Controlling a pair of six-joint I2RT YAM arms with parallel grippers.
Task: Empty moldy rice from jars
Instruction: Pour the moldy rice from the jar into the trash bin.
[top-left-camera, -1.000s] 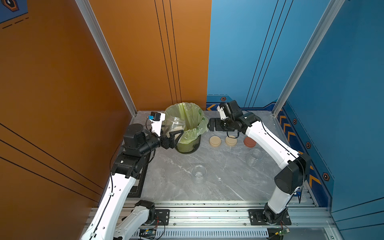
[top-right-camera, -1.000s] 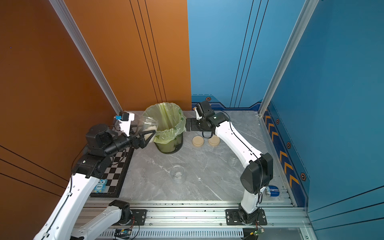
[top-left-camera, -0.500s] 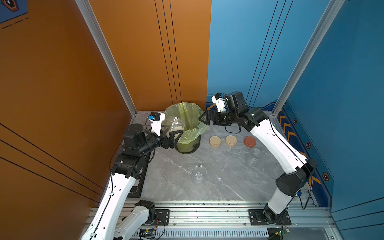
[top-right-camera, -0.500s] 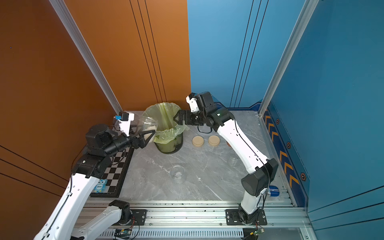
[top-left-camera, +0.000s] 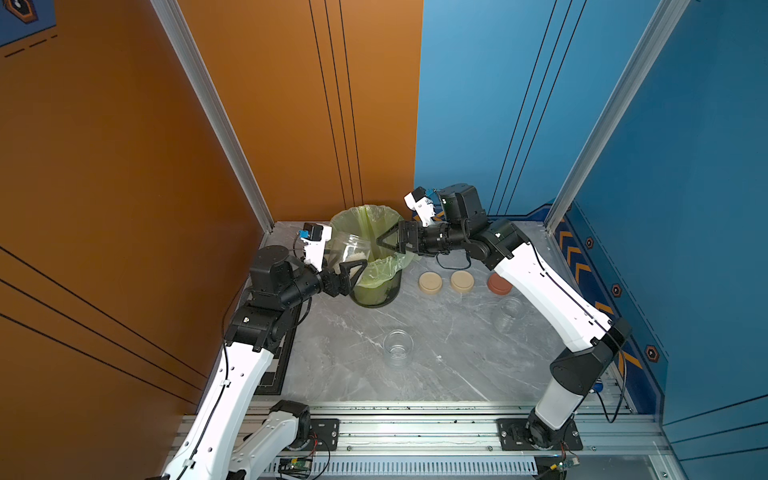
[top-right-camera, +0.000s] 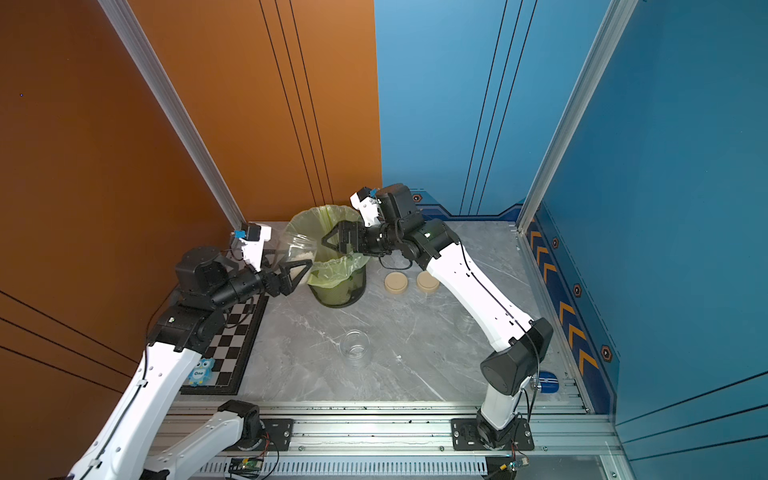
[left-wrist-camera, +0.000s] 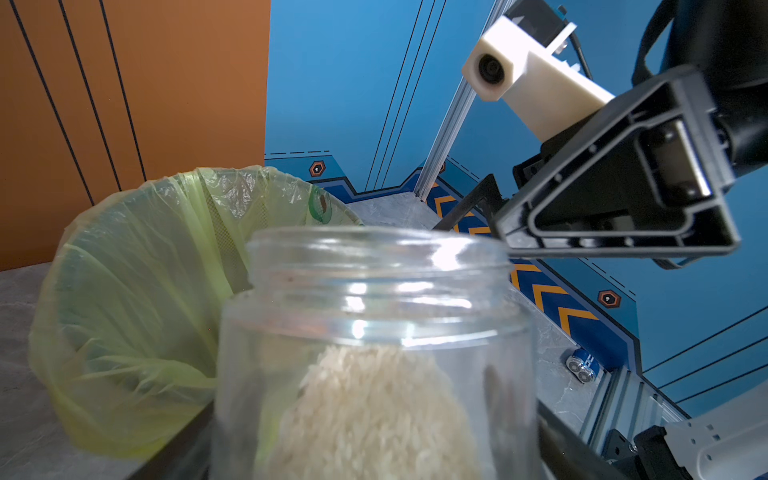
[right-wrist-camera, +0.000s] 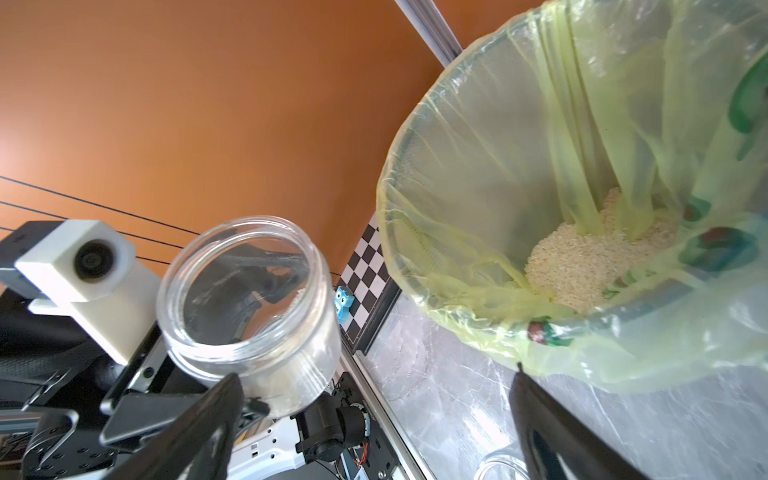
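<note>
My left pincer (top-left-camera: 352, 269) is clamped on the wall of an open jar (top-left-camera: 348, 248), lifted off the table and tipped so that its mouth faces the bin. The moldy rice (left-wrist-camera: 374, 407) lies heaped against the jar's lower side and has not reached the neck. The jar hangs just beside the near rim of the bin (top-left-camera: 376, 296), and from my right wrist its mouth looks to be off to the side of the green bag (top-left-camera: 386, 266), not above it. At the bottom of the bag there is a mound of rice (right-wrist-camera: 582, 257). My right pincer (top-left-camera: 386, 243) hovers at the bag's opening with its jaws spread wide and nothing between them. On the table in front stands an empty jar (top-left-camera: 398, 347). Farther right sit two beige lids (top-left-camera: 430, 282) and a reddish-brown lid (top-left-camera: 498, 283) in a row, then a second empty jar (top-left-camera: 508, 318). I judge this to be the last pour. Next I must carry the mouth over the bag and tip further, with my right pincer closing on the jar to take it from the left.
</note>
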